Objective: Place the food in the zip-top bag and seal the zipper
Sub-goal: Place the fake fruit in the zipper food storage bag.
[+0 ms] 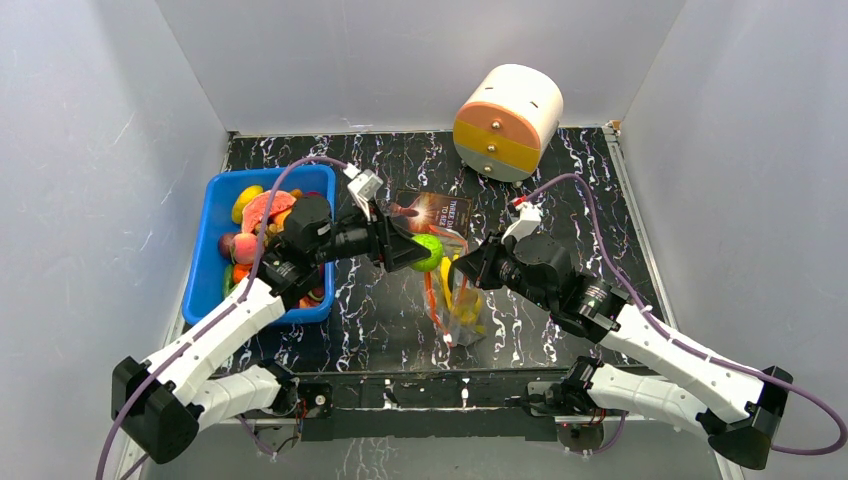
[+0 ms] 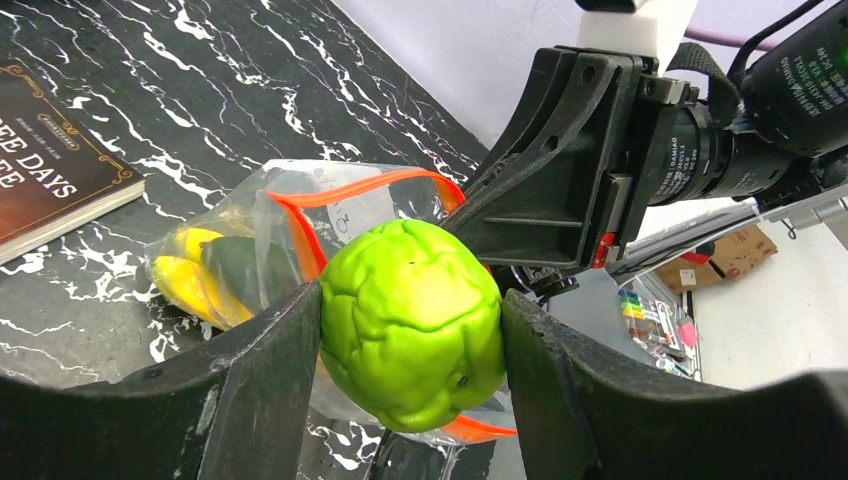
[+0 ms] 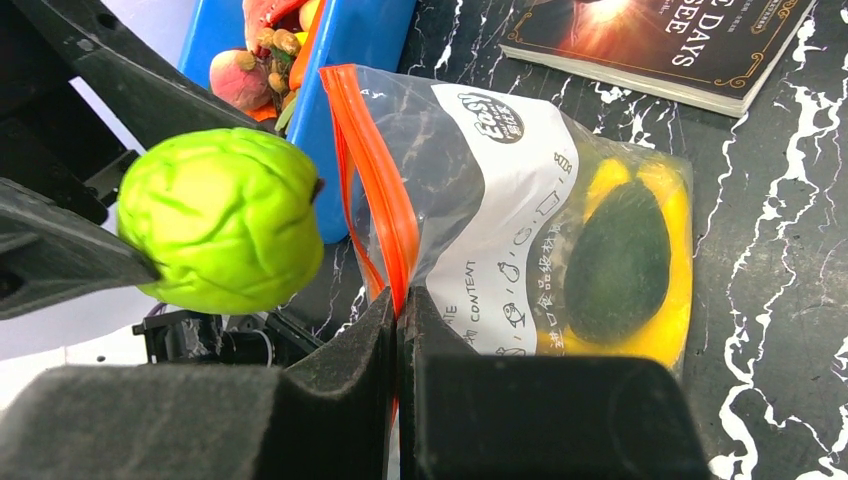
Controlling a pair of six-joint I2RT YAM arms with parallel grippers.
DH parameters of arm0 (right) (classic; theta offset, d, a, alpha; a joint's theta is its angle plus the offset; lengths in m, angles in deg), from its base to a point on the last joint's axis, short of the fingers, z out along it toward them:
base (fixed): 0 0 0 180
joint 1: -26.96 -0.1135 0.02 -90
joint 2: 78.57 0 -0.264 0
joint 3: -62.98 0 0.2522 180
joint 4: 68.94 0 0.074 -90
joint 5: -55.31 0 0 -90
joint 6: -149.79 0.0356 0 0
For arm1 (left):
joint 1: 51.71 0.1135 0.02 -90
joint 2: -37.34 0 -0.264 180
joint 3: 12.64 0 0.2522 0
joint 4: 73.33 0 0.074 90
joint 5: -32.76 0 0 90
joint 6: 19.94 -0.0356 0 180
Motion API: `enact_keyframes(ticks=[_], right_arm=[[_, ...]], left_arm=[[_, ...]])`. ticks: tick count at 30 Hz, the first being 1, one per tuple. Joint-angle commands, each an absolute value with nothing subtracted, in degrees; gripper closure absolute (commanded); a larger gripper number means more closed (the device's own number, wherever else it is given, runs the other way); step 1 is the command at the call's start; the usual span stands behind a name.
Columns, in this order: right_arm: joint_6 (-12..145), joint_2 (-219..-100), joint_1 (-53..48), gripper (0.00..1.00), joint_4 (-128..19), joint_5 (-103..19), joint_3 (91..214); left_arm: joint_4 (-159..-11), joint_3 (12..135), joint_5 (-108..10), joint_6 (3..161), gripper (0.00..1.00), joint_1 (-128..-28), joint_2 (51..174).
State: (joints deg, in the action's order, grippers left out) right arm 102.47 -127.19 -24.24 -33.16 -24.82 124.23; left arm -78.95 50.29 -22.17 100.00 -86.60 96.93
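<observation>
Blue bin (image 1: pixel 205 262) sitting at tabletop (image 1: pixel 380 310) left, holding mixed food (image 1: pixel 255 215). Left fingers (image 2: pixel 270 380) standing part-open, clamping green lumpy fruit (image 2: pixel 410 320) just beside bag mouth. Zip-top bag (image 3: pixel 500 200) held up mid-tabletop, containing yellow and dark-green pieces (image 3: pixel 620 260). Right fingers (image 3: pixel 340 390) pressing fully together, pinching zipper (image 3: pixel 375 170).

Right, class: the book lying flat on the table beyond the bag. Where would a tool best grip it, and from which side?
Likely the book's thin page edge facing the bag, approached low from that side. It lies flat and looks too broad to span from above, so the tool would have to pinch it across its thickness at that edge.
</observation>
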Motion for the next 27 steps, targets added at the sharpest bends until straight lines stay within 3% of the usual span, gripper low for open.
enact_keyframes(ticks=[1, 14, 27], right_arm=[[103.0, -126.7, -24.1, 1.00, -37.8, -25.5, 127.5], [103.4, -125.9, -24.1, 1.00, -37.6, -26.0, 127.4], [103.5, -125.8, -24.1, 1.00, -38.3, -27.0, 126.7]], left_arm=[[-74.5, 52.1, -24.3, 98.5, 0.70, -89.1, 98.0], [-82.1, 53.8, -35.5, 92.7, 0.66, -93.9, 103.9], [-83.6, 56.7, -33.9, 95.0, 0.38, -96.1, 106.6]])
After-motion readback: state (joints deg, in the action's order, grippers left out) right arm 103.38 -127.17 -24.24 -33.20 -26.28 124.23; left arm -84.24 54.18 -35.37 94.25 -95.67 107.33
